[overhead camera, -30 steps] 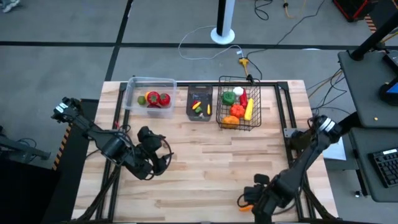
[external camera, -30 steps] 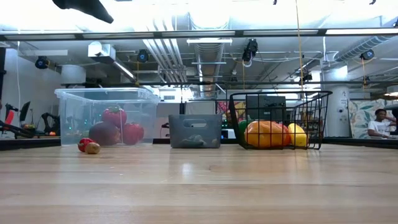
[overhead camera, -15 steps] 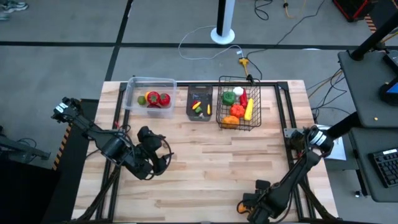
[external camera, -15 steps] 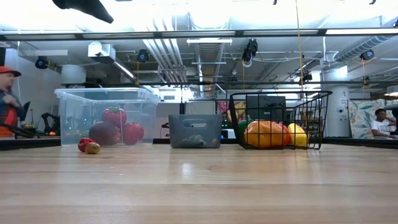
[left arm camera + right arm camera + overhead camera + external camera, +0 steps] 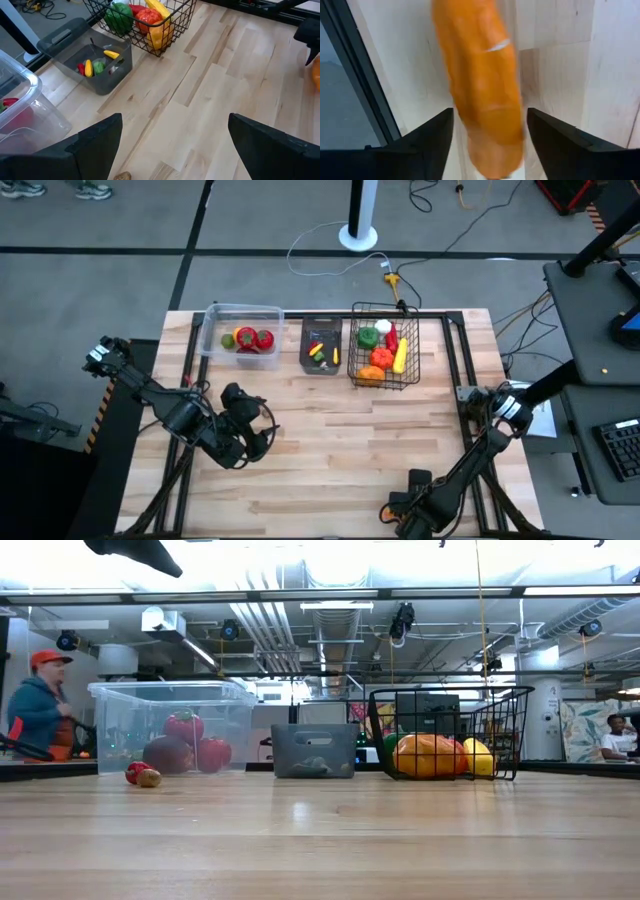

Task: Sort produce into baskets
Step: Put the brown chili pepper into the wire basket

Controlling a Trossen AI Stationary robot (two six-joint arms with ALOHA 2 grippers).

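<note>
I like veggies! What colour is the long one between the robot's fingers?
Orange. The long vegetable shows best in the right wrist view.

Three baskets line the upper edge of the table (image 5: pixel 330 450): clear tub (image 5: pixel 240 328), dark bin (image 5: pixel 321 345), wire basket (image 5: pixel 384 345). Left gripper (image 5: pixel 247 442) centre-left, right gripper (image 5: pixel 400 512) bottom edge.

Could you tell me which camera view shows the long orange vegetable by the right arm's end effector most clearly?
The right wrist view: the orange vegetable fills the picture between the right end effector's open fingers. The high view shows only an orange sliver beside that arm, the left wrist view an edge, and the low view none.
</note>
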